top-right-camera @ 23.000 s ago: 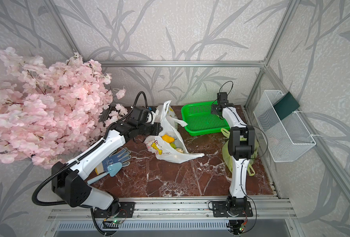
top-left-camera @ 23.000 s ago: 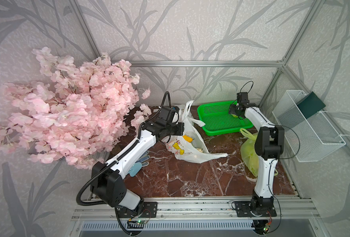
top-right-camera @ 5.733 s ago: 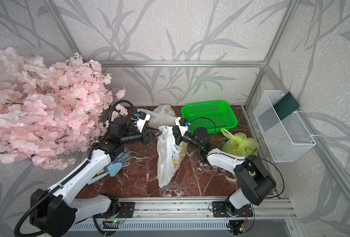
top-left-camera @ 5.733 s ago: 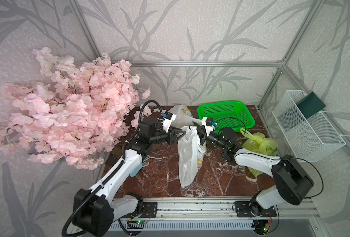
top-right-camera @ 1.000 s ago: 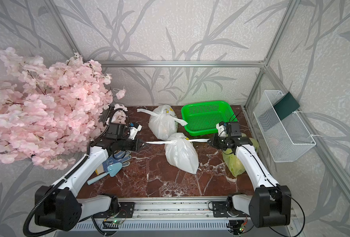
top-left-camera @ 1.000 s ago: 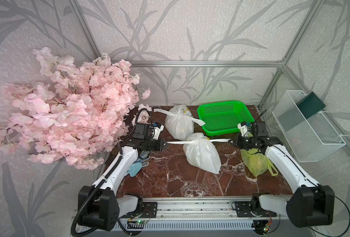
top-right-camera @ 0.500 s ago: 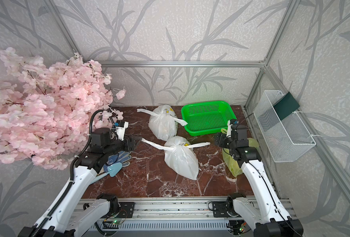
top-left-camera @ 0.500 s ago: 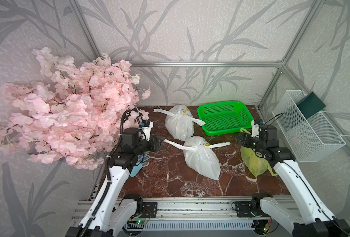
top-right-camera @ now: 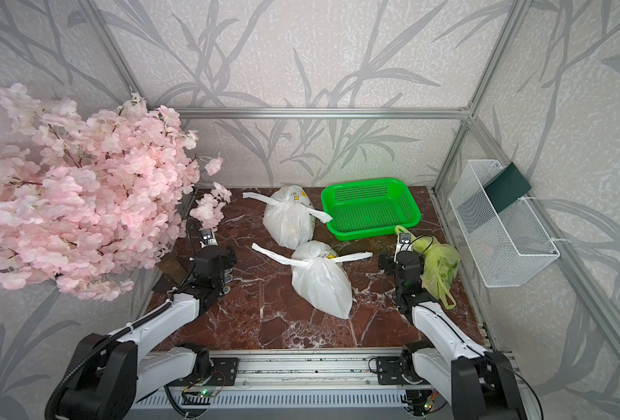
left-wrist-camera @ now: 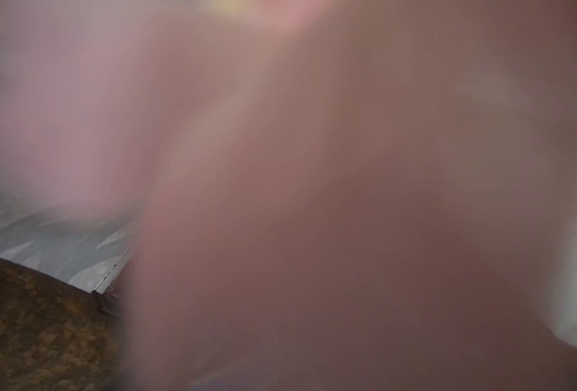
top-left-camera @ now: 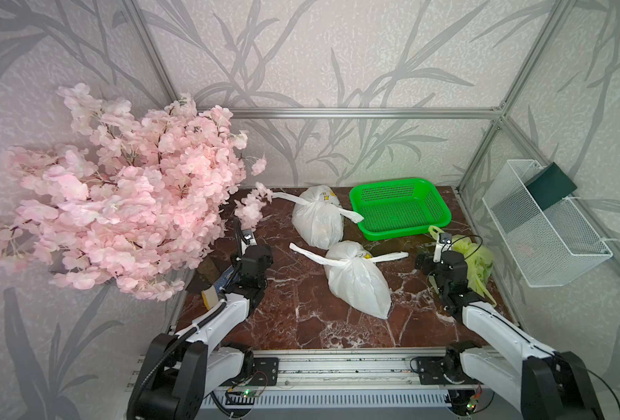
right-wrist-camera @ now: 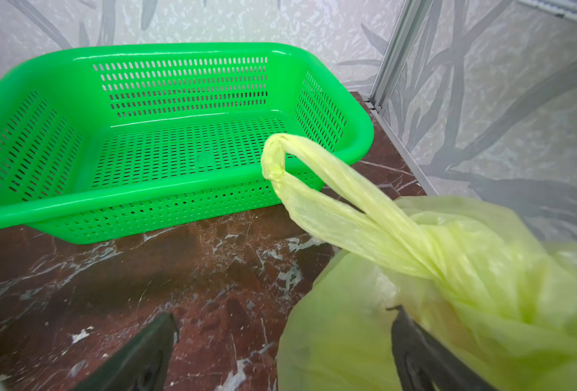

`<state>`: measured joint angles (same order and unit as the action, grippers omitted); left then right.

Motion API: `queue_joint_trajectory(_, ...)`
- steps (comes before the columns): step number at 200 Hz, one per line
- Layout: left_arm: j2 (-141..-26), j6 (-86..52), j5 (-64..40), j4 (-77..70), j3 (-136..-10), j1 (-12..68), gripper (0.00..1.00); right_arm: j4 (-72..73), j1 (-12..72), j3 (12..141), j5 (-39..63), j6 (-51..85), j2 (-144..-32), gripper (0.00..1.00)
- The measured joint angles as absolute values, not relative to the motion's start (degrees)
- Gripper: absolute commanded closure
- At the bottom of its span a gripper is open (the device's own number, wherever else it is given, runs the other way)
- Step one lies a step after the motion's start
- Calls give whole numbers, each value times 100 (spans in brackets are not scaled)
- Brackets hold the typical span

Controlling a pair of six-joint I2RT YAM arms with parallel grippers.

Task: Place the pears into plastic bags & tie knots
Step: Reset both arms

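Two white plastic bags lie knotted on the marble table in both top views, one at the back (top-left-camera: 317, 222) (top-right-camera: 288, 222) and one in the middle (top-left-camera: 355, 280) (top-right-camera: 319, 280), its handle ends lying loose to either side. A yellow-green bag (top-left-camera: 477, 260) (right-wrist-camera: 449, 287), also knotted, sits at the right. No pears show; the bags hide what is in them. My left gripper (top-left-camera: 261, 256) is left of the middle bag, apart from it and holding nothing; its wrist view is all blur. My right gripper (top-left-camera: 424, 262) (right-wrist-camera: 282, 315) is open, one finger (right-wrist-camera: 412, 348) against the yellow-green bag.
An empty green mesh basket (top-left-camera: 443, 214) (right-wrist-camera: 165, 193) stands at the back right. Pink blossom branches (top-left-camera: 119, 218) overhang the table's left side. A white wire basket (top-left-camera: 541, 232) hangs on the right wall. A glove and small tools (top-left-camera: 225, 282) lie under the left arm.
Both grippers let go of the middle white bag's handles and drew back, left arm leftward, right arm rightward. The handles dropped slack onto the table.
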<state>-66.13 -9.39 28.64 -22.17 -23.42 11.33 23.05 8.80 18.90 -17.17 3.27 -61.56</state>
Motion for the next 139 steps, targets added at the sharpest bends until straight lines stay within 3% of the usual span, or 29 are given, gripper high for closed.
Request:
queue_joint_trajectory(101, -8654, -82, 1391, -4528, -2099, 263, 15, 6733, 880, 1232, -1406, -370, -9332, 1)
queue_joint_trajectory(108, -8744, -86, 1356, -4672, -2099, 226, 1, 6781, 880, 1225, -1411, -373, -9327, 1)
queue_joint_trajectory(139, -8816, -213, 1308, -4665, -2150, 80, 1, 6960, 880, 1332, -1411, -373, -9325, 1)
